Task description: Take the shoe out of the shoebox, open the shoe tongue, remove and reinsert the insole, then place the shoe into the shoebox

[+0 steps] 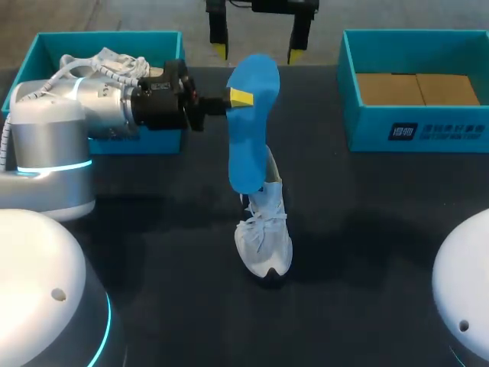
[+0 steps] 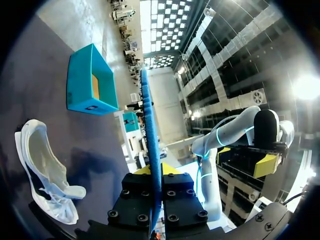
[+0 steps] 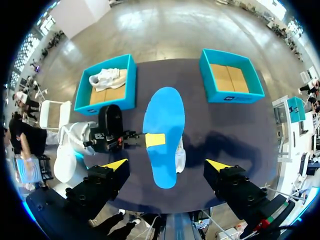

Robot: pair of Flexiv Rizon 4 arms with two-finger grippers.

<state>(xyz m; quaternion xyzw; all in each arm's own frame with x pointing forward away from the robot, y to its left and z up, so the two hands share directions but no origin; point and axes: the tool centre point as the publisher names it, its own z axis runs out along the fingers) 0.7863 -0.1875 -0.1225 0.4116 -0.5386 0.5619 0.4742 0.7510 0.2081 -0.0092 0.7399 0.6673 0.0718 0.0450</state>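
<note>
I work at a table with a dark, almost black top. It is flat and dull, and soft shadows lie near its middle. Its far edge runs straight, and past it is a grey floor, smooth and a bit shiny, with pale patches on it. In my left wrist view I see a grid of bright panes high up and one strong round light

Silver left arm with cyan light ring, black left claw and right claw tipped yellow, white domed bases
</note>
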